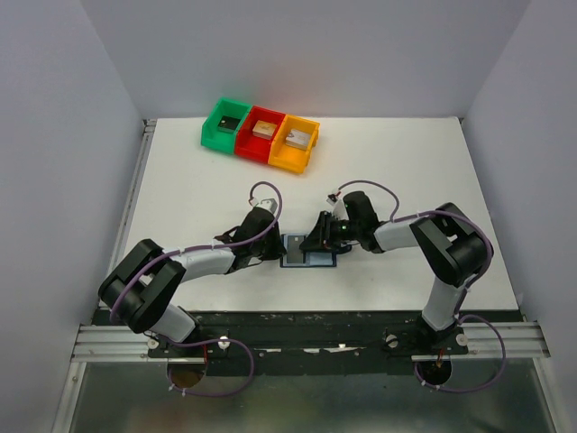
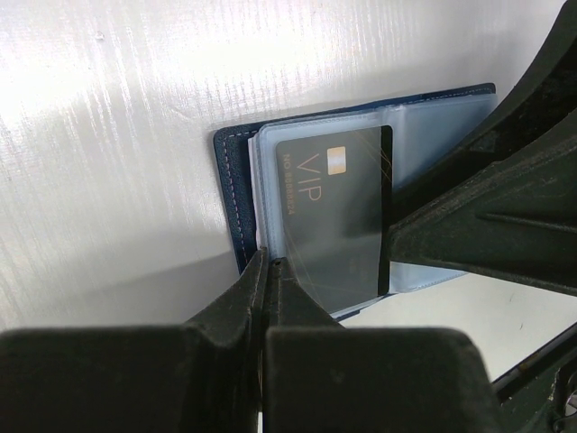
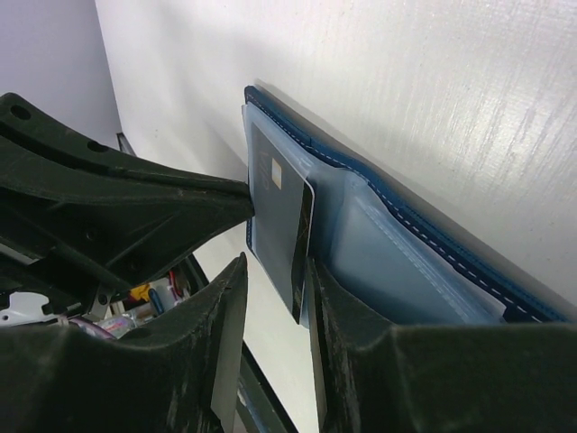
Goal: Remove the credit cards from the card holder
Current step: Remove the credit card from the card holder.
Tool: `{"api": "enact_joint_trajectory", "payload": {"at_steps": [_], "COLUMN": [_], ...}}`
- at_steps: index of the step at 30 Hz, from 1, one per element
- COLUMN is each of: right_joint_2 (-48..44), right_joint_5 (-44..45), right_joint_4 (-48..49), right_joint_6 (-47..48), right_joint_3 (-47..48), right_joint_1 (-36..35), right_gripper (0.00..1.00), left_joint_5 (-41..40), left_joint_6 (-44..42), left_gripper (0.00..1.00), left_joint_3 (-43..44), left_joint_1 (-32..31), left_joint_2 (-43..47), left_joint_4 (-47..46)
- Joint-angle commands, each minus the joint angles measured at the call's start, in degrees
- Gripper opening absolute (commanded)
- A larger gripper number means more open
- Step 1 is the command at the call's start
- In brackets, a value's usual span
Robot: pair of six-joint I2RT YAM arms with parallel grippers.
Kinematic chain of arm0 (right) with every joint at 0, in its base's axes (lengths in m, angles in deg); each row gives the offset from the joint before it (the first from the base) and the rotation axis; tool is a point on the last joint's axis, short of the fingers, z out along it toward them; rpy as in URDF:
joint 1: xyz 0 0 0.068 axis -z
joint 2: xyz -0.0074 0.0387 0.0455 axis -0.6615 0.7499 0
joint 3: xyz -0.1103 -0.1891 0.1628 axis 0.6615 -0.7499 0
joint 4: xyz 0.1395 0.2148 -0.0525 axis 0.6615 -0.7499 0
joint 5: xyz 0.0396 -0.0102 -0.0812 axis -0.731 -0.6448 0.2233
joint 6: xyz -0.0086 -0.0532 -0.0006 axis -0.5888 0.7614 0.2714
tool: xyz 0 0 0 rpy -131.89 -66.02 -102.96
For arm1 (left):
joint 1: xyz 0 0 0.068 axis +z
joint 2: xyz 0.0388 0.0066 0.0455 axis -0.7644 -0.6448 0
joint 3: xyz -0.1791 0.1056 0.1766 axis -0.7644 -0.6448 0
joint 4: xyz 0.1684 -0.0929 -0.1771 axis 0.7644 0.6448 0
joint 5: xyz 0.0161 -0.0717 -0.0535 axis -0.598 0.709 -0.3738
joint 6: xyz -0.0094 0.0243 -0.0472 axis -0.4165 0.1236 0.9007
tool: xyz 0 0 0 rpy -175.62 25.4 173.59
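1. Your right claw [image 3: 275, 268] is spread only a little. Its two fingers straddle one long edge of the black VIP card [image 2: 334, 216], and a sliver of bench shows between the card and the nearer finger, so it does not look clamped yet.
2. Your left claw [image 2: 268, 263] is pressed together at the opposite side of the open card holder [image 2: 233, 189]. It appears to nip the edge of the pale sleeve pages [image 3: 397, 262] beside the navy cover, which pins the holder down.
3. The holder lies flat on the bench [image 1: 406, 171] close to the near edge, about midway between the left and right edges.
4. The relation that matters: the card sits directly between the right fingers, with its long axis running across their reach. The right arm is the one placed to draw it.
5. Judged from this, you should close the right claw and pull away from the left one — the card should slide out sideways while the left holds firm.
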Motion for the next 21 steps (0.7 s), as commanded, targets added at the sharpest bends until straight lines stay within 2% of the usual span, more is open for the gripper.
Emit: {"api": "enact_joint_trajectory", "payload": {"at_steps": [1, 12, 21], "right_joint_2": [0.43, -2.29, -2.12], "right_joint_5": [-2.64, 1.94, 1.59], "right_joint_4": [1.80, -9.63, -9.90], "right_joint_6": [-0.19, 5.71, 5.97], "right_joint_3": [-0.12, 2.34, 2.78], "right_joint_1": [-0.22, -0.13, -0.13], "right_gripper": [0.39, 0.43, 0.43], "left_joint_5": [-0.48, -1.53, -2.15], "left_joint_6": [-0.11, -0.55, -1.08], "left_gripper": [0.02, 0.09, 0.15], "left_joint_3": [0.34, 1.13, 1.13], "left_joint_1": [-0.37, -0.29, -0.29], "left_joint_2": [-0.02, 2.35, 3.76], "left_joint_4": [0.43, 2.02, 2.19]}}
